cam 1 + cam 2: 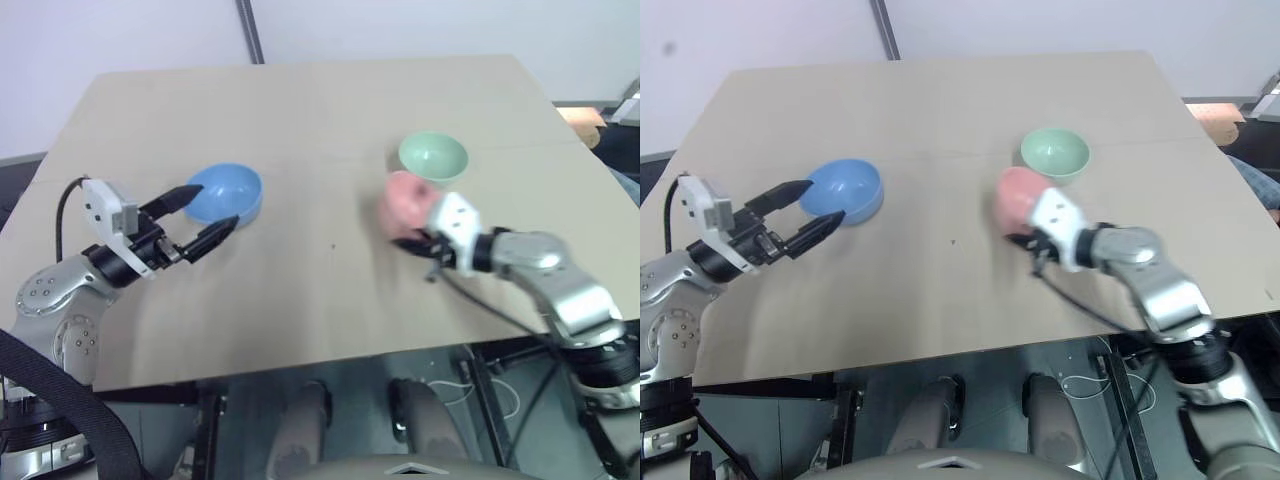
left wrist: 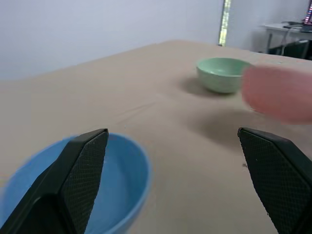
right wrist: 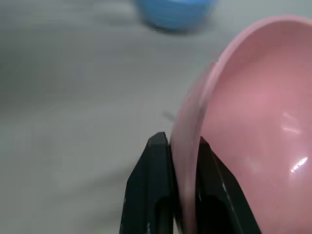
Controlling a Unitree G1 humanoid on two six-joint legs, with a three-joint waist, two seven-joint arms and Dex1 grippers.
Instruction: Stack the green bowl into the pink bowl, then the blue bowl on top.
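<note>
A: Right gripper point(image 3: 183, 146)?
B: Clamped on the rim of the pink bowl point(image 1: 405, 200), right of centre, probably lifted and tilted.
A: Left gripper point(image 1: 210, 213)?
B: Spread wide above the blue bowl point(image 1: 226, 192), centre left. Green bowl point(image 1: 433, 157) just above the pink.

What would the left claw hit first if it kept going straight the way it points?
Probably not the blue bowl: the left gripper stands open with its jaws above the rim, pointing almost level.
</note>
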